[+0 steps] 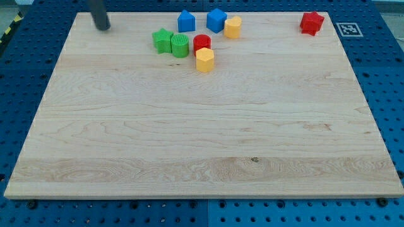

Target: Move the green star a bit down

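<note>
The green star (163, 41) lies near the board's top, left of centre. A green rounded block (180, 45) touches its right side. My tip (102, 27) rests on the board at the top left, well to the left of the green star and slightly above it, apart from all blocks.
A red cylinder (201, 43) and a yellow block (204, 60) sit right of the green pair. Two blue blocks (186, 21) (216, 20) and another yellow block (233, 27) lie above them. A red star (311, 23) is at the top right. The wooden board (202, 139) ends close above the blocks.
</note>
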Tool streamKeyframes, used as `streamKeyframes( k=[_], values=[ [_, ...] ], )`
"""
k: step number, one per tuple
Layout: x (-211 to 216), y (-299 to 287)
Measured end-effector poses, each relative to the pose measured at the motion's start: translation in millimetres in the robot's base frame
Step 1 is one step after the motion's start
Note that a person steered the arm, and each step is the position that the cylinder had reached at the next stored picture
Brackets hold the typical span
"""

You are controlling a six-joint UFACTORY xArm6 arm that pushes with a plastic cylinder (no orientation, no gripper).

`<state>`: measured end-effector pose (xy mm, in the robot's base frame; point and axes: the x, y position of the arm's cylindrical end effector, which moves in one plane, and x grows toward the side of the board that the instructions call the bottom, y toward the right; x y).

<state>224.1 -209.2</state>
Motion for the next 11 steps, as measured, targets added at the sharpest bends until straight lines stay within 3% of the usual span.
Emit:
streamKeyframes(
  k=[1,3,5,9,11],
  values=[
    [-8,49],
    [34,72],
    [24,91],
    [70,93],
    [70,93]
  ],
)
